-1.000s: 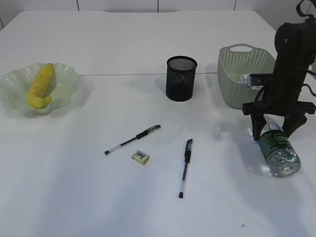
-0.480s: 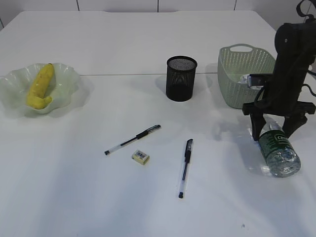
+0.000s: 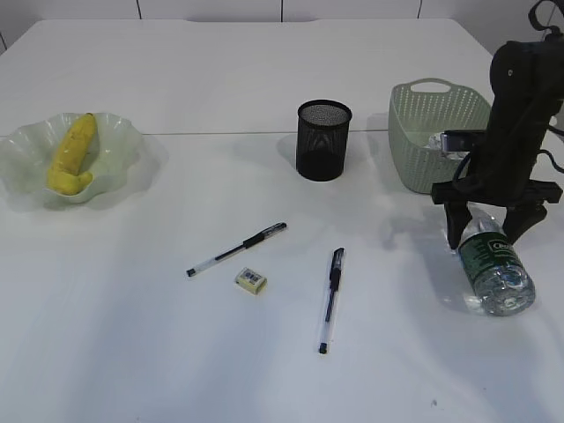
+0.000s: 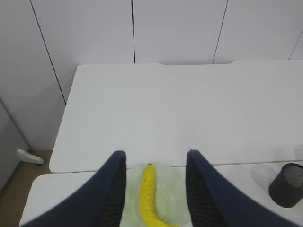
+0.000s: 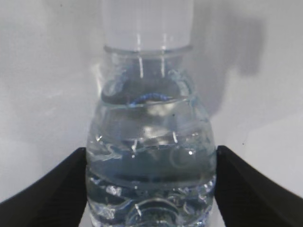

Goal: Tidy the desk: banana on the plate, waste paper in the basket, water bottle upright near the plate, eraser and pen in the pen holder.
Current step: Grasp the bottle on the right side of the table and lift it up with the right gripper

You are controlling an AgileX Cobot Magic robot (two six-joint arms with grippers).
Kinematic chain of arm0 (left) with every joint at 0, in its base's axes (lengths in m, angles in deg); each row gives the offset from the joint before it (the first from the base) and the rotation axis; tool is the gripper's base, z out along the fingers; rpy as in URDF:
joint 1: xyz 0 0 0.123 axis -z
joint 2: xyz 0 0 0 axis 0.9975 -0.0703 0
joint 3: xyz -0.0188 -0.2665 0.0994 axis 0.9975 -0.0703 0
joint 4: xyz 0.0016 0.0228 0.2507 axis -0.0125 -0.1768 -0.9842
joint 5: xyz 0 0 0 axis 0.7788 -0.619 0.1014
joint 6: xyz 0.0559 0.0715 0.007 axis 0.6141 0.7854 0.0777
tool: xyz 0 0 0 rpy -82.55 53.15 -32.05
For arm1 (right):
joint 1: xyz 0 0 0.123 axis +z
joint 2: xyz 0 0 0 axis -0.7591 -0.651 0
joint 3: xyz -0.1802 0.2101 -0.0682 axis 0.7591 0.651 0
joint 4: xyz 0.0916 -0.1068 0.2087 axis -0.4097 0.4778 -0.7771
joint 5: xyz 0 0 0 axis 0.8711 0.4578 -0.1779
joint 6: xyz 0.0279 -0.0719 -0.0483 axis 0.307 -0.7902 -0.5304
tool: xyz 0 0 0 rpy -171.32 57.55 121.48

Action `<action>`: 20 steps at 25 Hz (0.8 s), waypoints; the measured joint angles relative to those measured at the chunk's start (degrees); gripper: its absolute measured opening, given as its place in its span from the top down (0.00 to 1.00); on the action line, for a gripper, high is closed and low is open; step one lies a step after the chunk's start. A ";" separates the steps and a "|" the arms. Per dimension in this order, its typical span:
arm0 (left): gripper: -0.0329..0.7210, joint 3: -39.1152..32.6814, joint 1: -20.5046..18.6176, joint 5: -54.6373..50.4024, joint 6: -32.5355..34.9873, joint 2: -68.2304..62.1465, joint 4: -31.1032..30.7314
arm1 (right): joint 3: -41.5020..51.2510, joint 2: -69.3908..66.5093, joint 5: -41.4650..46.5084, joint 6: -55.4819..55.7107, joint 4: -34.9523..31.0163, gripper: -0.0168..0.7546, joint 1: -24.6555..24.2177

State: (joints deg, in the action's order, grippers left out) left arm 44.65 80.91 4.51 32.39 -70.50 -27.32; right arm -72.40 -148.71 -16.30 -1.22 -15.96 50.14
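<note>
Surface (image 3: 264,370), white: banana (image 3: 72,154) lay in the green ruffled plate (image 3: 132,141) at left; black mesh pen holder (image 3: 323,140) stood mid-surface; basket (image 3: 414,150) at right held the waste paper (image 3: 438,139). Two pens (image 3: 236,249) (image 3: 330,300) and the eraser (image 3: 251,280) lay loose in front. Water bottle (image 3: 493,267) lay on its side, right pincer (image 3: 486,231) apart astride its neck end. Left pincer (image 4: 154,189) apart, empty, held high and well back from the plate.
</note>
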 joint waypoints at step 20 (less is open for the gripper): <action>0.57 0.00 0.00 0.00 0.00 0.00 0.00 | 0.00 0.00 -3.75 0.11 0.20 0.22 0.00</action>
State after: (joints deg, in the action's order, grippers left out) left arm 44.65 80.91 4.51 32.39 -70.50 -27.32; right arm -72.40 -148.71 -20.05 -1.11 -15.76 50.14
